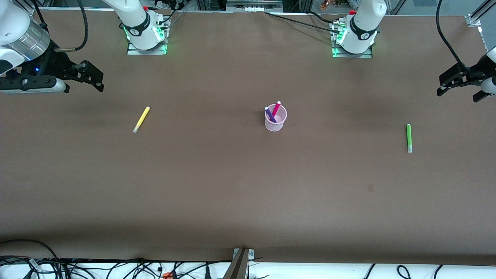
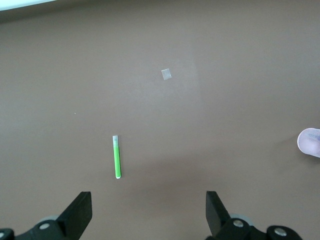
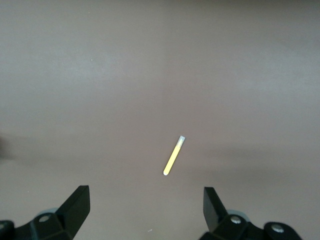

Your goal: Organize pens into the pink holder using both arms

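Observation:
The pink holder [image 1: 275, 118] stands at the table's middle with the magenta pen [image 1: 276, 109] and the purple pen [image 1: 270, 115] leaning inside it. Its edge also shows in the left wrist view [image 2: 311, 142]. The yellow pen [image 1: 141, 119] lies flat toward the right arm's end; it also shows in the right wrist view [image 3: 174, 155]. The green pen [image 1: 408, 138] lies flat toward the left arm's end and shows in the left wrist view [image 2: 117, 156]. My right gripper [image 1: 92, 79] is open and empty, up over the table edge. My left gripper [image 1: 451, 81] is open and empty, up over its end of the table.
A small pale patch [image 1: 371, 188] marks the brown table [image 1: 232, 193], nearer to the front camera than the green pen. Cables [image 1: 97, 267] lie along the table's front edge. The arm bases [image 1: 146, 35] stand at the top of the front view.

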You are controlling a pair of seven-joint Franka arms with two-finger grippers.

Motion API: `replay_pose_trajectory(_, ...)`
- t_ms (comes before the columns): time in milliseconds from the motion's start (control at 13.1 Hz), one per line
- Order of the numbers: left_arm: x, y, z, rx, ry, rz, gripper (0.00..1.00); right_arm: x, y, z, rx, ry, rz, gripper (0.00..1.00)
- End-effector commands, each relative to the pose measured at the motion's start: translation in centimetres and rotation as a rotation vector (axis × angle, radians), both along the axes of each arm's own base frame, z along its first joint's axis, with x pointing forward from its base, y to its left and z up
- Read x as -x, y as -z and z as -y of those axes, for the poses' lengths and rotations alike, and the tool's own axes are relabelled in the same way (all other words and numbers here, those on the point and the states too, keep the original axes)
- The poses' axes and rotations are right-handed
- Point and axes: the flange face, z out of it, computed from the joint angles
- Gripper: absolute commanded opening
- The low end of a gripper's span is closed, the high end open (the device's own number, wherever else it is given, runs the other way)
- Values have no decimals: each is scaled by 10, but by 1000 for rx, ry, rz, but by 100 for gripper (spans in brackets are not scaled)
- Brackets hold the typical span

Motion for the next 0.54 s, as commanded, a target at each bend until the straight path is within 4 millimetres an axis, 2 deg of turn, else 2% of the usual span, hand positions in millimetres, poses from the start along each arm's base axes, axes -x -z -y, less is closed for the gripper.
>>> replay_pose_trajectory(0, 6, -1, 3, -1, 7, -1, 100, -2, -5, -2, 10, 5, 12, 100)
replay_pose_trajectory(459, 6, 1, 2, 0, 7, -7, 100, -1, -3, -1, 10, 7, 4, 100)
